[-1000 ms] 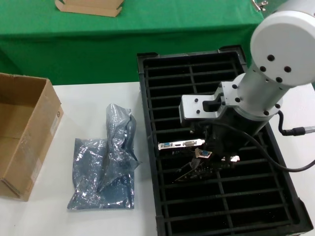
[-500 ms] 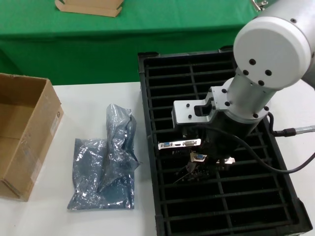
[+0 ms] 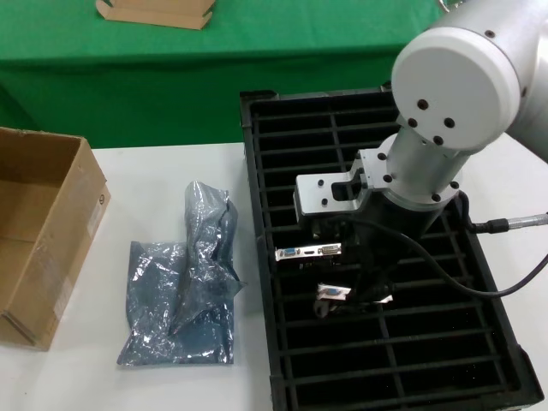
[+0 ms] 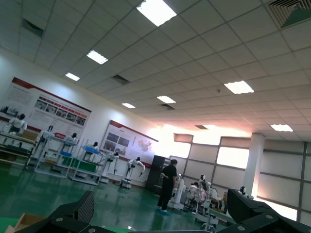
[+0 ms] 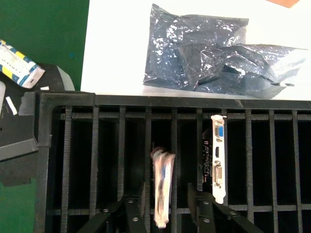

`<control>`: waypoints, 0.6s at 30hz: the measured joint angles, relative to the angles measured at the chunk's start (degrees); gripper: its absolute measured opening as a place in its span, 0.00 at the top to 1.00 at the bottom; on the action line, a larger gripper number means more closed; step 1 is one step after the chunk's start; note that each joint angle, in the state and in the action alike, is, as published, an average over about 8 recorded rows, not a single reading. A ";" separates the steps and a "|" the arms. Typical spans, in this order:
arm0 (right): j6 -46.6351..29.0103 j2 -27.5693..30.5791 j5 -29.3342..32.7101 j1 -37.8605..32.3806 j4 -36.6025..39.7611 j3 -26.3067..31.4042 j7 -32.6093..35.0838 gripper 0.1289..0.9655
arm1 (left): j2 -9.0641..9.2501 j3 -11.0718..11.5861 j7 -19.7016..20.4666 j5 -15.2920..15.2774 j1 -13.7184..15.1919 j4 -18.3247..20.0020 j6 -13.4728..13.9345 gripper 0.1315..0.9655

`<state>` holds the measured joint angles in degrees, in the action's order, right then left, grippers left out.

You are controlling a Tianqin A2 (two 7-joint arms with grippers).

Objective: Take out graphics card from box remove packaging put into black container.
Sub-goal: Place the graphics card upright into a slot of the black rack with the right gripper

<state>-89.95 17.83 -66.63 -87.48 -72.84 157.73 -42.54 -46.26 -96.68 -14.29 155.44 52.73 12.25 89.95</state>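
Between the parted fingers of my right gripper (image 3: pixel 353 295) (image 5: pixel 162 196), a graphics card (image 3: pixel 332 293) (image 5: pixel 163 187) shows as a blurred silvery bracket, with a gap on each side. It is over a slot of the black container (image 3: pixel 257 180) (image 5: pixel 48 145). Another graphics card (image 3: pixel 308 252) (image 5: pixel 218 155) stands two slots over, blue and white ports facing up. The empty packaging (image 3: pixel 184 282) (image 5: pixel 209 53) lies crumpled on the white table left of the container. The open box (image 3: pixel 43 231) sits at the far left. My left gripper (image 4: pixel 160 206) is raised, open and empty, facing the room.
A flat tan cardboard tray (image 3: pixel 154 12) lies on the green-clothed table (image 3: pixel 342 34) behind. A grey cable (image 3: pixel 514 227) runs off my right arm over the container's right rim. A small white packet (image 5: pixel 17 68) lies beyond the container's end.
My right arm has shifted left over the container. The card that sat between its fingers now shows lower and blurred, free of the fingers.
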 joint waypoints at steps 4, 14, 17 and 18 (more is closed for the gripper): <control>0.00 -0.78 0.72 -0.11 1.32 0.00 0.93 0.71 | -0.01 -0.21 -0.01 0.11 -0.04 0.15 0.00 0.00; 0.00 -1.38 1.98 0.07 2.40 0.00 1.73 0.56 | -0.13 -1.11 -0.44 0.16 0.18 0.66 0.00 0.00; 0.00 -0.81 2.42 0.52 1.57 0.00 1.29 0.47 | -0.14 -1.42 -0.62 0.11 0.37 0.73 0.00 0.00; 0.00 -0.60 2.60 0.72 1.25 0.00 1.10 0.44 | -0.15 -1.51 -0.67 0.10 0.44 0.74 0.00 0.00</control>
<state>-89.95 17.23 -64.03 -86.76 -71.58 157.73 -41.44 -46.40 -98.19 -14.96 155.54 53.17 12.99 89.95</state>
